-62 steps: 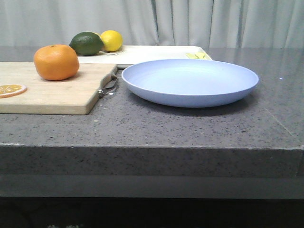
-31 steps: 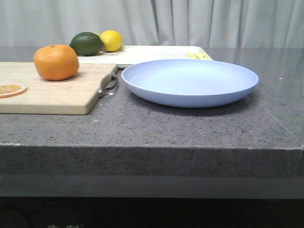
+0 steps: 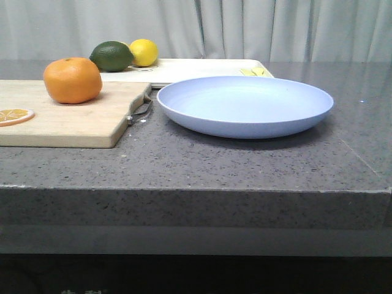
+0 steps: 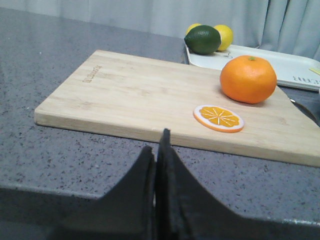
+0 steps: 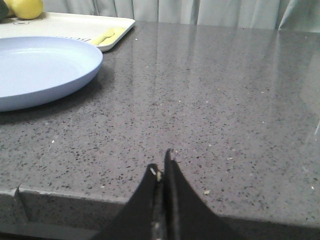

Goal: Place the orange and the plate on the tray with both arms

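Writing on cutting board (image 4: 150, 95) unreadable — left gripper (image 4: 156, 145), right gripper (image 5: 161, 167) both closed, empty.

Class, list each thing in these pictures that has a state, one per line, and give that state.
orange: whole, resting on the cutting board, not held
orange slice: lying flat on the board
plate: upright, empty, on the counter
tray: holding a lime and a lemon
left gripper: fingers shut, empty
right gripper: fingers shut, empty
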{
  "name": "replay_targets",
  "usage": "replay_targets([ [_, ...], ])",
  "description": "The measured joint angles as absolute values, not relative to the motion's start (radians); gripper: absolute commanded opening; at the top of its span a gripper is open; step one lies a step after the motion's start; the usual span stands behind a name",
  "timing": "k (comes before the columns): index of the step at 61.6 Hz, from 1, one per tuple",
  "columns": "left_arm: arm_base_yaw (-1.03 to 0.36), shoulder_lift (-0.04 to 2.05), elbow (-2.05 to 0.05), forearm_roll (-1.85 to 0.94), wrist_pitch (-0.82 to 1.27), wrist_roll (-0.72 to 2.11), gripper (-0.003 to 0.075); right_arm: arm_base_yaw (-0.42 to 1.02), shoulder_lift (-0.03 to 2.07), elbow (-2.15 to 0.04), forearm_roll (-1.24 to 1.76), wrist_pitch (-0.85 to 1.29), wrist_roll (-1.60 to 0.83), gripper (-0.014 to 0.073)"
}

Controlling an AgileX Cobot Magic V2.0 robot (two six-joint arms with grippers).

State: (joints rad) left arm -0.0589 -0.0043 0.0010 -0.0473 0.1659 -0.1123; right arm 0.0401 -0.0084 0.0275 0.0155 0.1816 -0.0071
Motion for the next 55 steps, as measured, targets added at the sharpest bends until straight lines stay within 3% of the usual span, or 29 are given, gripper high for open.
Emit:
replay_targets([
  [28,-0.059,-0.004,-0.02,-0.045,-0.068,-0.112,-0.0017,0.04,-0.008,-0.064,0.018,0.174,-0.007,-0.0059],
  [39,-0.059,0.053,-0.218,-0.012,0.079,-0.112,-0.0018,0.04,0.048,-0.294,0.02,0.244,-0.007,-0.0059],
  [55,-0.059,0.399,-0.504,0.083,0.249,-0.112,-0.0018,0.04,0.378,-0.555,0.028,0.314,-0.007,-0.0059],
])
